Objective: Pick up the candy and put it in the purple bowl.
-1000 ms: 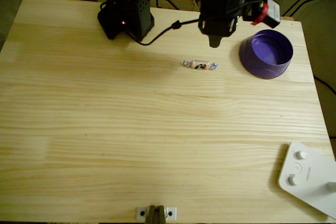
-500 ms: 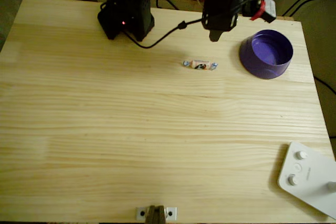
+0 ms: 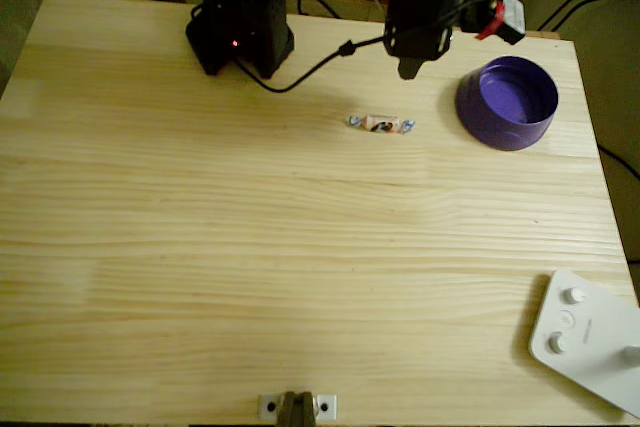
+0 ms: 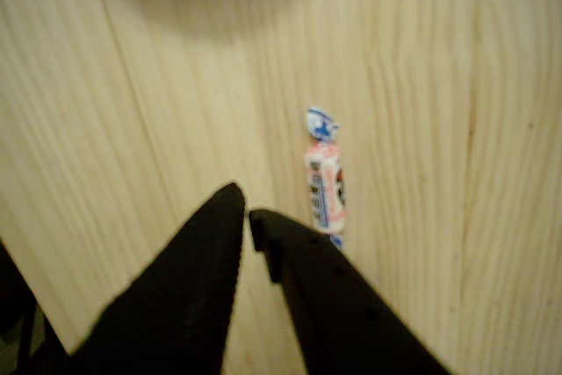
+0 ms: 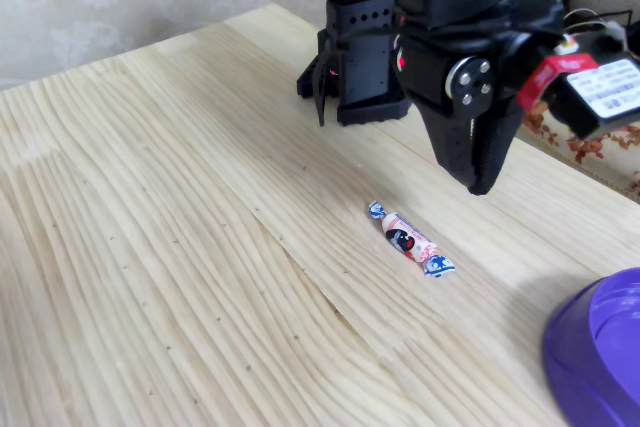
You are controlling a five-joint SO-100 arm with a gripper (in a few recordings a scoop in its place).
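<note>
Hanging closed and empty above the table (image 3: 300, 277), the gripper (image 4: 248, 217) has pulled back toward the arm's base over the last second and now sits almost motionless, so the pick has not begun. Its black fingers (image 4: 211, 243) nearly touch and point down. Just beside the tips lies the candy (image 4: 325, 183), untouched. Farther off stands the purple bowl (image 3: 507, 102), empty.
</note>
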